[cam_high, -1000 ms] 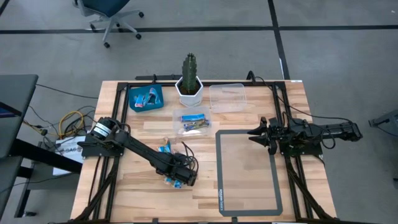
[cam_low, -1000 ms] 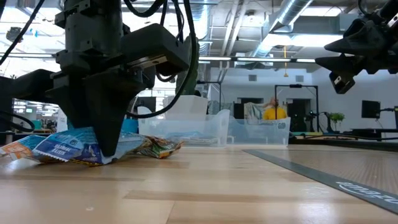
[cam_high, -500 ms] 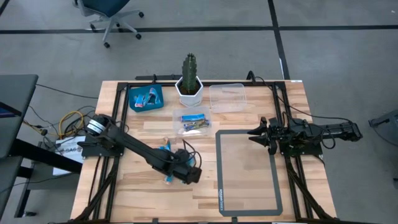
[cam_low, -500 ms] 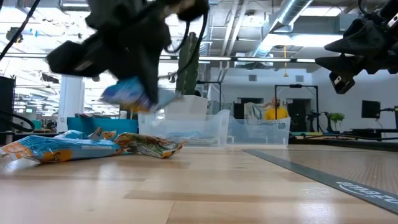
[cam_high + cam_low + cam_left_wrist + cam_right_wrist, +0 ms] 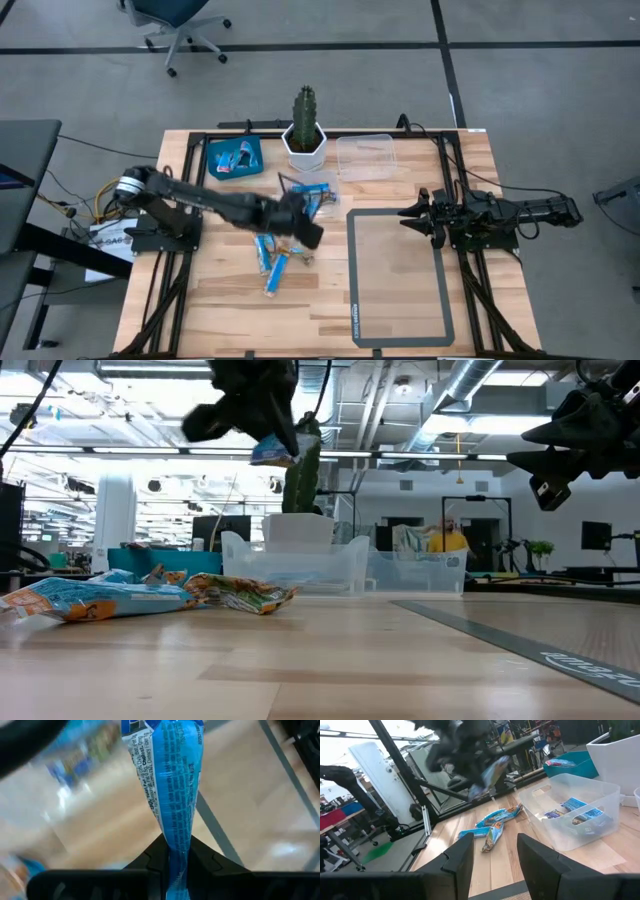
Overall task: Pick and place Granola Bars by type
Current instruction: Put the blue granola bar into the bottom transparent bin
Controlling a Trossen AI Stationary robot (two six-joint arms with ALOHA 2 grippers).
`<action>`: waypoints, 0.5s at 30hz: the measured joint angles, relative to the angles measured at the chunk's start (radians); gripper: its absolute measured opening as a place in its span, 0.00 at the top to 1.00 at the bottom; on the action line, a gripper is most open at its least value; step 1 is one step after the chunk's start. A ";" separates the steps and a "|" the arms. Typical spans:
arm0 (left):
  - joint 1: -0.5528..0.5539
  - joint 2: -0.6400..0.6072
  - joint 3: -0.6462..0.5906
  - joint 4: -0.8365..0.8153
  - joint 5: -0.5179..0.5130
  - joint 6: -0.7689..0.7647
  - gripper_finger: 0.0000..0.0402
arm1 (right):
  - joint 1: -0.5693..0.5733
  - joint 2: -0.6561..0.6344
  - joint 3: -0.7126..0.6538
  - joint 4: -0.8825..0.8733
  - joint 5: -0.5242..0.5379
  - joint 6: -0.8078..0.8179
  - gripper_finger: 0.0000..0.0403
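Low view, nearest first: three Granola Bars (image 5: 150,593) lie loose on the tabletop (image 5: 330,660) at lower left, where a second ago the left pincer stood pressed down among them. Now the left pincer (image 5: 300,222) has lifted clear and swung toward the frame's upper middle, its jaws nipped tight on a light blue bar (image 5: 172,790) that hangs up near the cactus (image 5: 301,465). Behind the loose bars sits the clear container (image 5: 308,196) already holding blue bars; the carried one looks bound there, so one more sort is probably nearly done. At far right the right pincer (image 5: 406,214) waits beside the mat (image 5: 400,275), its fingers partly apart and empty.
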 joint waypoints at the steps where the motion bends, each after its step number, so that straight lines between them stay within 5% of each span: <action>1: 0.027 -0.008 0.000 0.000 0.007 0.055 0.91 | 0.000 0.000 0.000 0.000 0.000 0.000 0.64; 15: 0.350 -0.029 0.000 -0.023 0.214 0.975 0.91 | 0.000 0.000 0.000 0.000 0.000 0.000 0.64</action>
